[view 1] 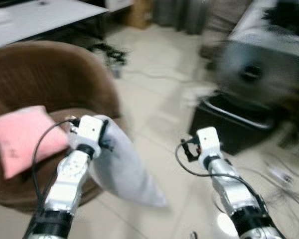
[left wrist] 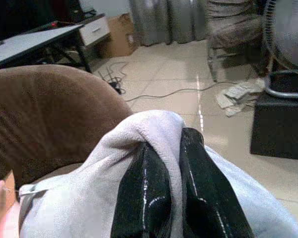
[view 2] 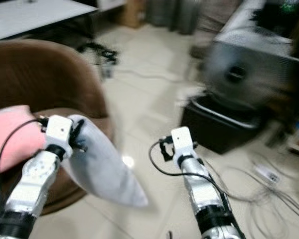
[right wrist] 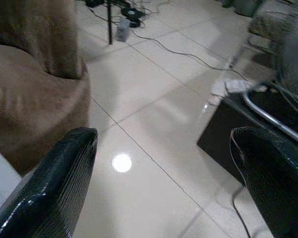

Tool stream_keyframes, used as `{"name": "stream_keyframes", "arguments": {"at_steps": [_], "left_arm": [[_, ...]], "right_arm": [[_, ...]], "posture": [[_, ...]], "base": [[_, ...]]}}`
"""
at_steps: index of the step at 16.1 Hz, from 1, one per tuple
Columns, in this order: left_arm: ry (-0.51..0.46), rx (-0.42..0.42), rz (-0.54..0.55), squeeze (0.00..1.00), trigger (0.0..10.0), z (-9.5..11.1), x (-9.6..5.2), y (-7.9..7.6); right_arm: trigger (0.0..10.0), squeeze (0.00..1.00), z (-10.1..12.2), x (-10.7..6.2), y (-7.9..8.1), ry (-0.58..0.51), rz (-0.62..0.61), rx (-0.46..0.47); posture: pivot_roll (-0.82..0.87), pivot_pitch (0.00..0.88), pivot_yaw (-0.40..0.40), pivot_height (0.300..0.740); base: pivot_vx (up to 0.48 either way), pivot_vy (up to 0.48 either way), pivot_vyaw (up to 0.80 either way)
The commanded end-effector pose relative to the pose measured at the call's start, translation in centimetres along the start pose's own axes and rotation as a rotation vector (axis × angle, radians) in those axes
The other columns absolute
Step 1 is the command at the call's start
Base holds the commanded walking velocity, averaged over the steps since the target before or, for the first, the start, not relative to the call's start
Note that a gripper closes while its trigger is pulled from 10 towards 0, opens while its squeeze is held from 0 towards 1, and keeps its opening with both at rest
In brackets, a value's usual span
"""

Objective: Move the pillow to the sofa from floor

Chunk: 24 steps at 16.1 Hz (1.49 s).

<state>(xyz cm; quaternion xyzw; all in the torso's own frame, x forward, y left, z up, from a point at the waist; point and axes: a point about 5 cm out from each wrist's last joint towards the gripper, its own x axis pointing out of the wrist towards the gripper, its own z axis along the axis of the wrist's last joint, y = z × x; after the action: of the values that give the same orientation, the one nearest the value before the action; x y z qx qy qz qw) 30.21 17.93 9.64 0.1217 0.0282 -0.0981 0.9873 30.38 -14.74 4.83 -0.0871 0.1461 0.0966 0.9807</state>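
A light grey pillow (view 1: 124, 172) hangs in the air beside the round brown sofa (view 1: 55, 84), its upper corner pinched by my left gripper (left wrist: 174, 163), which is shut on it. The pillow droops down over the sofa's front edge toward the floor. A pink pillow (view 1: 22, 137) lies on the sofa seat just left of my left arm. My right gripper (right wrist: 164, 163) stands open above the bare tiled floor, to the right of the grey pillow, with nothing between its fingers (right wrist: 59, 183).
A black box (view 1: 234, 127) carrying a standing fan (view 1: 254, 72) sits on the floor to the right. Cables (view 1: 284, 174) trail over the tiles near it. A white table (view 1: 40, 17) stands behind the sofa, with a cardboard box and curtains farther back.
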Motion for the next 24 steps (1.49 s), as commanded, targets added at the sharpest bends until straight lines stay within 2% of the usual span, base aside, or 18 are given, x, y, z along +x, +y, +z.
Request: {"name": "stream_keyframes", "arguments": {"at_steps": [1,9,15,19,24], "left_arm": [[-0.086,0.022,-0.011,0.0,10.0,1.9,0.5,-0.3],[-0.098,0.015,-0.053,0.0,10.0,2.1,0.6,-1.0],[-0.121,0.018,-0.131,0.0,10.0,2.7,1.2,-2.2],[-0.144,0.034,-0.196,0.0,10.0,3.5,2.1,-2.7],[-0.184,0.075,-0.308,0.0,10.0,5.1,3.9,-3.7]], "right_arm": [[10.0,0.0,0.0,-0.1,-0.8,-0.003,-0.021,-0.003],[10.0,0.0,0.0,-0.1,-1.0,0.005,-0.034,0.017],[10.0,0.0,0.2,-0.1,-1.2,0.003,-0.04,0.015],[10.0,0.0,0.4,-0.1,-1.2,-0.003,-0.043,0.021],[10.0,0.0,0.7,0.0,-0.9,-0.016,-0.028,0.031]], "posture": [[0.08,0.0,0.016,0.74],[0.09,0.0,0.008,0.74],[0.08,0.0,0.007,0.74],[0.08,0.0,0.009,0.74],[0.08,0.0,0.016,0.74]], "base": [[0.446,0.0,0.8],[0.442,0.0,0.1],[0.442,0.0,0.0],[0.443,0.0,0.0],[0.442,0.0,0.0]]}}
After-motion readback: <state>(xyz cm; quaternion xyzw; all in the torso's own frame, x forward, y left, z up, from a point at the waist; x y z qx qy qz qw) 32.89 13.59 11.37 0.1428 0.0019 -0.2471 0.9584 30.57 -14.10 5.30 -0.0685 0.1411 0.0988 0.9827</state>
